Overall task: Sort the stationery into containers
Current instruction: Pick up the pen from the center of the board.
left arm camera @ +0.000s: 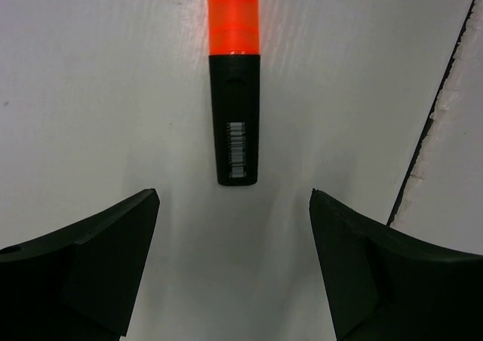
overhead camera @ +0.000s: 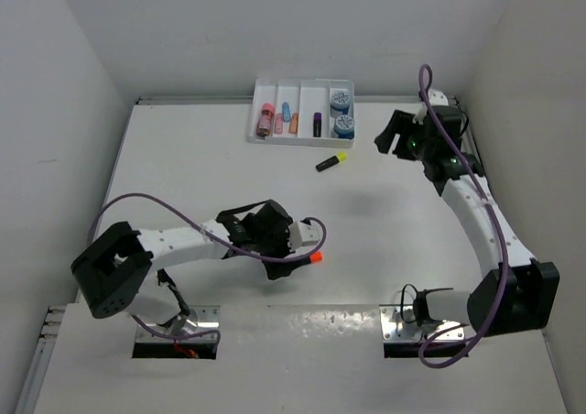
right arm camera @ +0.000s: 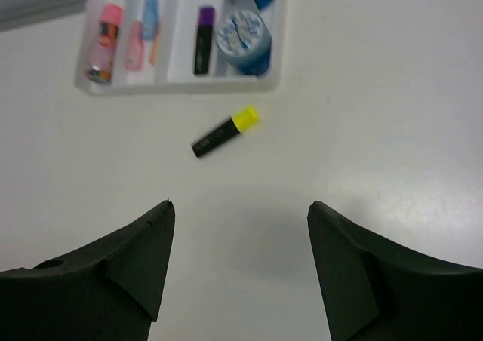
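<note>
Left end effector [left arm camera: 234, 195], wide and empty, should advance until the black barrel of the orange highlighter [left arm camera: 235, 122] sits centred in its opening, then close. Right end effector [right arm camera: 240, 205] also gapes wide.

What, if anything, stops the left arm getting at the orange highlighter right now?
Probably nothing, so yes: the left gripper is open, and the orange highlighter lies alone on the table, just ahead of the gap between its fingers.
</note>
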Robot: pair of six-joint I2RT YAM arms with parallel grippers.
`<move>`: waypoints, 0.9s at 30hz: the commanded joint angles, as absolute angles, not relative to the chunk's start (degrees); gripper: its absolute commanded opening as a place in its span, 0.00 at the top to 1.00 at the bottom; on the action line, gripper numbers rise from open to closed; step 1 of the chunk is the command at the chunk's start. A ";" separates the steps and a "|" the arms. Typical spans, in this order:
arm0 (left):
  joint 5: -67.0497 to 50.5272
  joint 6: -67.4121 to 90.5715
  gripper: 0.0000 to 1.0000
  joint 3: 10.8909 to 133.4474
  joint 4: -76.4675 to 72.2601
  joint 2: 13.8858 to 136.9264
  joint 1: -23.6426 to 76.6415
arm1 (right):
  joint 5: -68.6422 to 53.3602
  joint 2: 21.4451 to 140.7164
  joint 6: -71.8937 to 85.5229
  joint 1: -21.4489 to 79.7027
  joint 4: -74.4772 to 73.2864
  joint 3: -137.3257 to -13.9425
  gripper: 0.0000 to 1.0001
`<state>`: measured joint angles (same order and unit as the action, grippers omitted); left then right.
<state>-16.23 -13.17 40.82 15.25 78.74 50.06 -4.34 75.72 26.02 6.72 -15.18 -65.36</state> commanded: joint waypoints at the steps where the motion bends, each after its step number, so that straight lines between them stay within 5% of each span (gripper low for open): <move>1: -13.11 -11.52 0.13 43.33 11.34 82.78 52.99 | -6.15 72.26 27.33 4.40 -18.72 -58.37 0.30; 8: -13.27 -10.11 0.20 47.28 9.85 91.84 54.23 | -8.26 68.20 29.27 1.50 -21.09 -56.16 0.30; 15: -6.96 -10.11 0.59 48.34 7.56 95.36 56.25 | -8.70 69.78 29.71 1.58 -21.00 -55.81 0.30; 22: -0.61 -11.95 0.83 47.72 6.24 94.93 55.29 | -9.58 73.47 30.15 1.23 -21.53 -57.39 0.30; 27: -1.76 -8.11 1.00 56.93 4.92 90.18 45.19 | -10.11 74.88 29.53 1.32 -22.06 -57.39 0.30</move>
